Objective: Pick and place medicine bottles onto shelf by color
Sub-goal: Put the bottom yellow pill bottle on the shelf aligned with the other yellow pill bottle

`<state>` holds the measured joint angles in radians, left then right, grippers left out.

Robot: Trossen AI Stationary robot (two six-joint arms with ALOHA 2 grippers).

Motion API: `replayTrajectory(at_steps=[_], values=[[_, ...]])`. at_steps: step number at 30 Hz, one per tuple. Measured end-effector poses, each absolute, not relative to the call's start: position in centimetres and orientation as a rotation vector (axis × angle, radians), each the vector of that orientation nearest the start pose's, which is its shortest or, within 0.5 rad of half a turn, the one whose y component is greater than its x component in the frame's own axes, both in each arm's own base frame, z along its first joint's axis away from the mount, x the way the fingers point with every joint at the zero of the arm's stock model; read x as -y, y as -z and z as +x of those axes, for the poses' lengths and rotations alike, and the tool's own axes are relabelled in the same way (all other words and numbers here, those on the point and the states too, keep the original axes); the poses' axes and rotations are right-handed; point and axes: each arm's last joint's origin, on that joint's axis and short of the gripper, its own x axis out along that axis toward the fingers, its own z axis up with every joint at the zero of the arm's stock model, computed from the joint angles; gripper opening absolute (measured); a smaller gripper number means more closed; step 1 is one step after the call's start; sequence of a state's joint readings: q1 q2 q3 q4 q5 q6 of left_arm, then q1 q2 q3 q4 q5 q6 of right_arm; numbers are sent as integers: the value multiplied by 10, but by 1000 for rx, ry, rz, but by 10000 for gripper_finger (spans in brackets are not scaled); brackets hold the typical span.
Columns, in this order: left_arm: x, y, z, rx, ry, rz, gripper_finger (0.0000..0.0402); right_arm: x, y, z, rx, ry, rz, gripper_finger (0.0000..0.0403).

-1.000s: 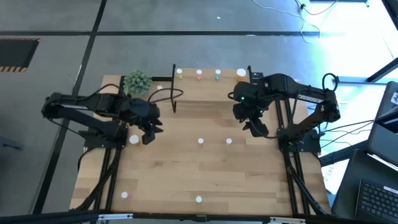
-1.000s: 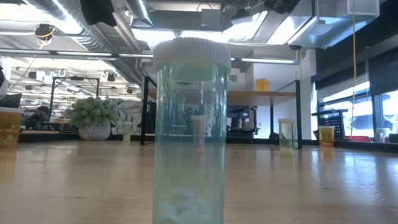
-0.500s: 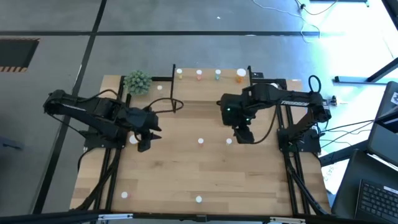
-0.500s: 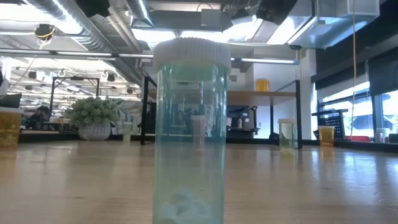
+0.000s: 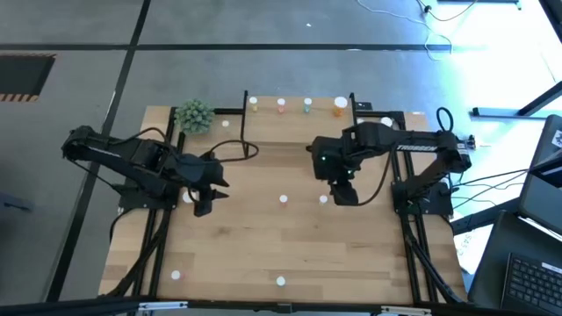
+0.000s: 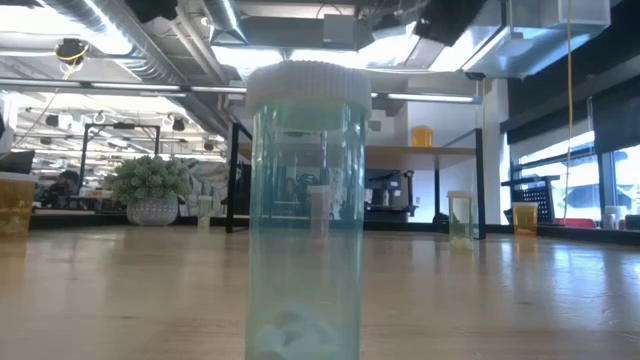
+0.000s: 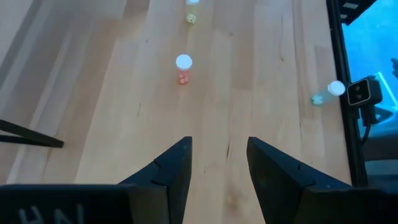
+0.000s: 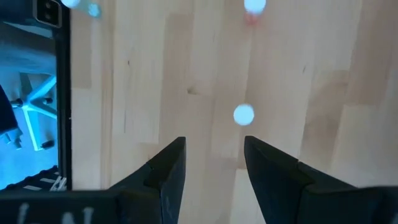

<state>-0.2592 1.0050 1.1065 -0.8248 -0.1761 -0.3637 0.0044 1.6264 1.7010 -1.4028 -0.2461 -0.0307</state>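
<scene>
Hovering both arms over the table (image 5: 263, 254), I have nothing in either gripper. The right gripper (image 8: 213, 163) hangs right of centre with its fingers spread and empty, and a white-capped bottle (image 8: 244, 114) stands just ahead of them on the wood. From above that bottle (image 5: 323, 199) sits just beside the gripper, with another bottle (image 5: 284, 200) a little to its left. The left gripper (image 7: 217, 163) waits on the left, fingers also spread and bare, with a pink bottle (image 7: 183, 61) well ahead of it.

The shelf (image 5: 299, 114) stands at the far edge, already carrying a row of four bottles. More stand loose: two at the near edge, one of them pale green and (image 6: 306, 210) right against the low camera.

My worry is the approach. The bottle is tiny and upright, so if I drop in off-centre, one finger could clip the cap and tip it, and it would roll. I also cannot read this bottle's colour from straight above, so I could put it in the wrong group. Reaching between the shelf's black legs, I might knock the bottles already placed.
</scene>
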Motion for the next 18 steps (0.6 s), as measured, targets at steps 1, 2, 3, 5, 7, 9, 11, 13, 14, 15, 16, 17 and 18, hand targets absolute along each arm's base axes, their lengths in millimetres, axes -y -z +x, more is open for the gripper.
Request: replayTrajectory(at_steps=[1,2,3,5,7,9,11,13,14,15,16,17,18], values=[[43,-348,184,-704,-48,-194,149,-8,-346,295,-1324,-228,141,166],[44,-348,184,-698,-47,-195,149,-9,-338,294,-1328,-219,154,166],[44,-348,184,-694,-47,-196,149,-10,-331,293,-1325,-213,161,166],[44,-348,184,-692,-47,-197,149,-10,-321,292,-1317,-204,168,166],[44,-349,185,-689,-46,-198,149,-9,-314,291,-1313,-167,154,166],[44,-349,185,-686,-45,-199,149,-9,-306,290,-1324,-134,151,166],[44,-349,185,-684,-45,-200,149,-9,-298,290,-1341,-137,141,166],[44,-349,185,-684,-45,-199,149,-9,-292,293,-1312,-150,123,166],[44,-349,185,-684,-45,-199,149,-9,-288,294,-1308,-154,118,166],[44,-349,185,-684,-45,-200,149,-9,-284,294,-1311,-157,114,166],[44,-349,185,-684,-45,-199,149,-9,-282,294,-1310,-161,108,166],[44,-349,185,-684,-46,-199,149,-9,-279,295,-1293,-165,104,166],[44,-349,185,-683,-49,-198,149,-9,-276,297,-1275,-166,103,166]])
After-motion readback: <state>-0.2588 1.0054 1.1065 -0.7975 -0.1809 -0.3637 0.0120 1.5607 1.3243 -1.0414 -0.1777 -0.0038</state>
